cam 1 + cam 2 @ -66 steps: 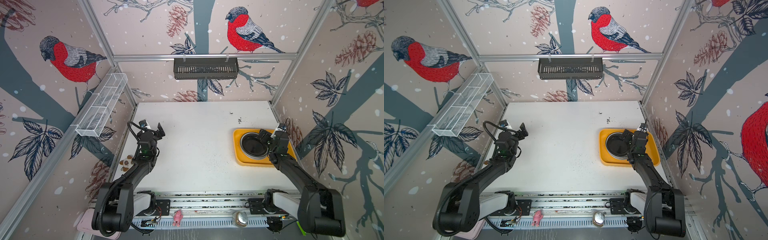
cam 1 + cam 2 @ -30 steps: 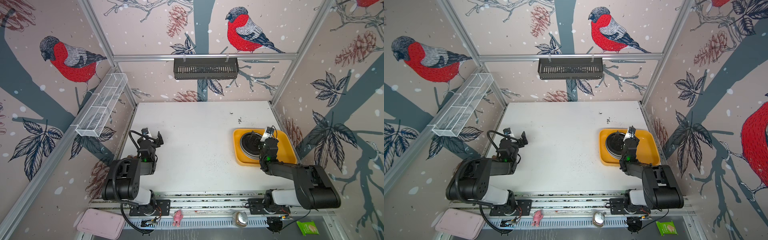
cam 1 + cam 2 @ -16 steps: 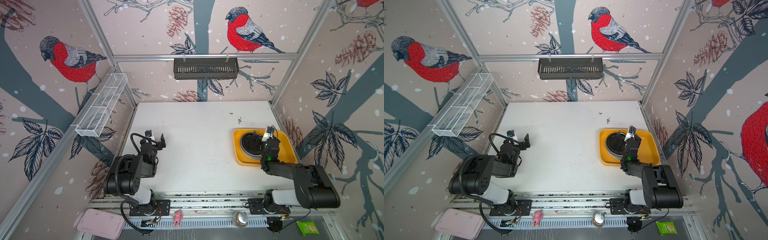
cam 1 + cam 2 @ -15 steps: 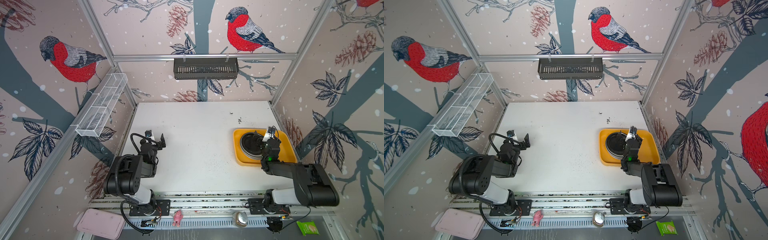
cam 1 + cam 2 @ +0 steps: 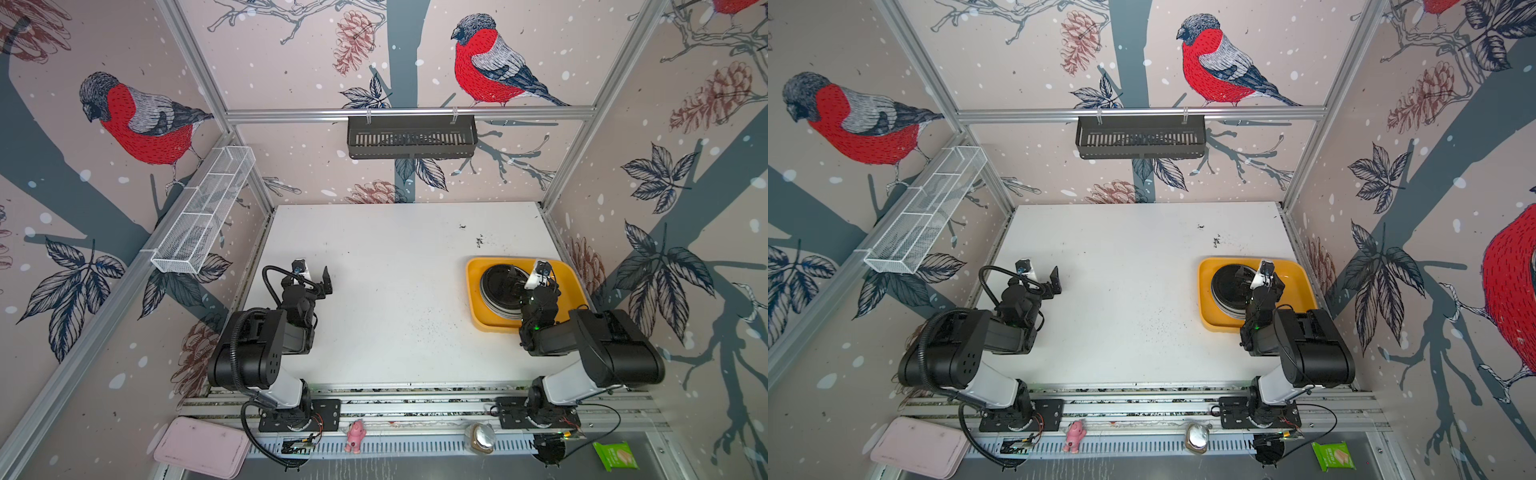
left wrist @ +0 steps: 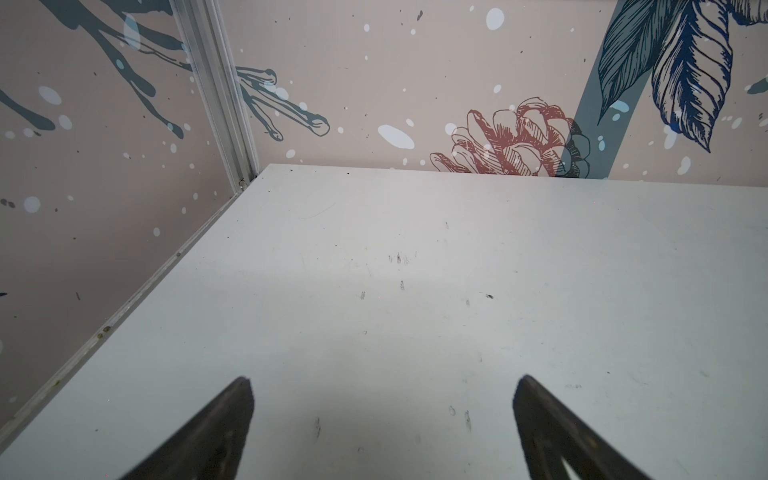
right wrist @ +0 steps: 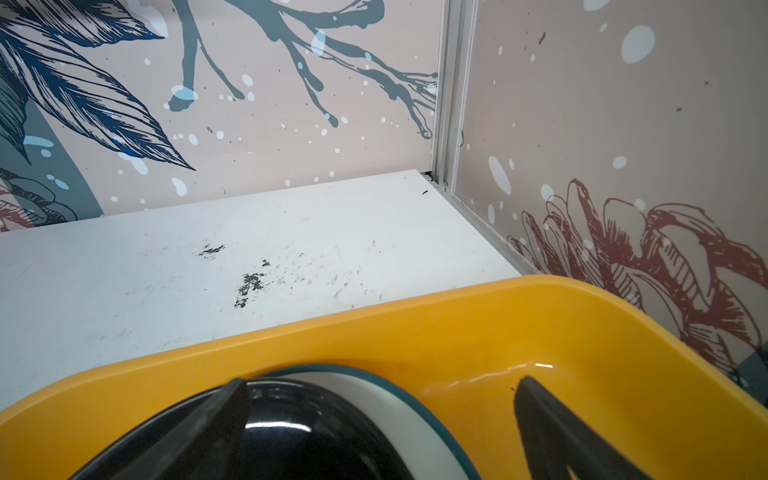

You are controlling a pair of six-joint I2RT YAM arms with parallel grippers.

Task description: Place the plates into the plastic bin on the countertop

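The plates [image 5: 498, 291] are sitting as one stack inside the yellow-orange bin [image 5: 571, 291], toward its inner side, with a glossy black plate [image 7: 311, 436] lying on top and a white, teal-rimmed one showing under it. How many are stacked below is hard to count from here. No plate is showing anywhere else on the countertop [image 5: 395, 291].

The right gripper [image 7: 382, 384] is hovering low over the bin with its jaws spread fully and nothing between them. One finger is hanging above the black plate. The left gripper [image 6: 382, 382] is likewise gaping wide and empty over bare countertop, well apart from the bin.

The likely risk is that low finger: a dip or a sideways sweep while the arm is moving could catch the top plate's rim and be sliding it off the stack.

Compared with two seconds back, both arms are now folding in toward their bases, uncovering the pink tray [image 5: 199, 446], while bin and stack are staying put.
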